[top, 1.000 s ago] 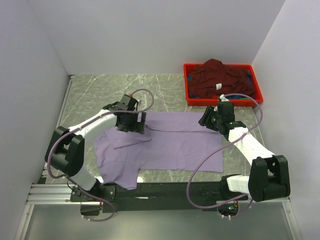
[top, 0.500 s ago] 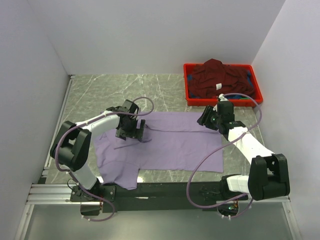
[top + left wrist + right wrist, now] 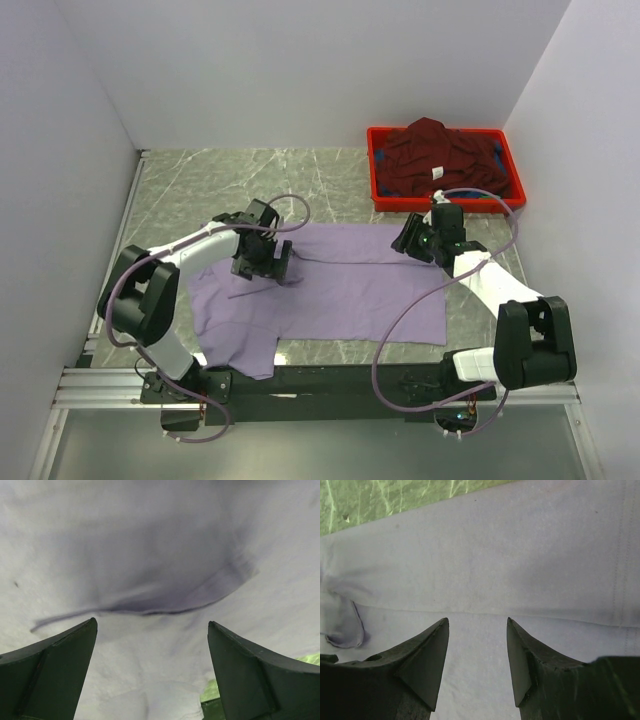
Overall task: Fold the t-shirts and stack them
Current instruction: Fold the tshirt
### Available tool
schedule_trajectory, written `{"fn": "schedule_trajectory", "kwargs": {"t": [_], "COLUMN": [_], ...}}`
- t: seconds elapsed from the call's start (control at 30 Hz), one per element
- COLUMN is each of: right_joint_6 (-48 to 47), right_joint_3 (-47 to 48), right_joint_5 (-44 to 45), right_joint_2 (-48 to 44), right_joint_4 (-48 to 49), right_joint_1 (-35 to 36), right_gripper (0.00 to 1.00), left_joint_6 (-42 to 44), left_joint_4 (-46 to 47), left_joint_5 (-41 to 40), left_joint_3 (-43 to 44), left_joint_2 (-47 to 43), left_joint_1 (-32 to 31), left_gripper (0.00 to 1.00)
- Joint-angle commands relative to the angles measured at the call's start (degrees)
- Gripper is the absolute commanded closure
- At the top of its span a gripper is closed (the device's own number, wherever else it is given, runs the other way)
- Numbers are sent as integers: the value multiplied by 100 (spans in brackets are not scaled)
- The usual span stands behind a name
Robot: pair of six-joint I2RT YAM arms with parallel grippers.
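The lavender t-shirt (image 3: pixel 340 285) lies spread flat on the table in front of both arms. A dark maroon t-shirt (image 3: pixel 432 158) with a small white label is piled in the red crate, with bits of blue and green cloth beside it. My left gripper (image 3: pixel 281 262) hangs open just above the shirt's left part, near a dark crease (image 3: pixel 165 602) by the collar; nothing is between its fingers (image 3: pixel 55 670). My right gripper (image 3: pixel 404 240) is open and empty over the shirt's far right edge, the cloth (image 3: pixel 480 580) showing between its fingers (image 3: pixel 427 655).
The red crate (image 3: pixel 377 170) stands at the back right on the green marble table (image 3: pixel 220 180). White walls close in the left, back and right. The black rail with the arm bases (image 3: pixel 330 385) runs along the near edge.
The left gripper has come toward the near side and lower over the shirt's left part. The right gripper has stayed almost in place over the shirt's far edge. The shirt has not moved.
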Motion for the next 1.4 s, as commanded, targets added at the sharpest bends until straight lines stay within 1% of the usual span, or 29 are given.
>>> {"fn": "schedule_trajectory", "kwargs": {"t": [0.0, 0.2, 0.37, 0.57, 0.83, 1.0, 1.13, 1.2, 1.27, 1.3, 1.37], "right_joint_6": [-14, -67, -84, -102, -84, -102, -102, -76, 3, 38, 222], "right_joint_3": [119, 85, 32, 32, 137, 190, 251, 330, 409, 436, 488], "right_joint_5": [-117, -47, -12, 24, -3, 15, 85, 269, 514, 612, 761], "right_joint_2": [19, -69, -121, -122, 54, 186, 283, 327, 362, 371, 406], "right_joint_4": [232, 153, 144, 179, 241, 267, 241, 136, 4, -40, -163], "right_joint_1": [29, 29, 29, 29, 29, 29, 29, 20, 12, -6, -120], "right_gripper": [43, 43, 43, 43, 44, 44, 44, 44, 45, 46, 47], "left_joint_6": [269, 419, 384, 217, -178, -529, -732, -863, -925, -986, -1048], "left_joint_4": [233, 295, 137, -241, -821, -927, -752, -628, -567, -549, -470], "left_joint_5": [-122, 80, 186, 238, 650, 985, 1337, 1276, 1083, 856, 653], "left_joint_3": [417, 514, 365, 233, 57, -92, -101, -14, 214, 276, 417], "left_joint_2": [140, 448, 431, 203, -192, -465, -501, -623, -711, -720, -720], "left_joint_1": [-18, -71, -203, -396, -633, -923, -1169, -1161, -1082, -1004, -600], "left_gripper": [2, 2, 4, 5, 7, 7, 7, 8, 9, 9, 9]}}
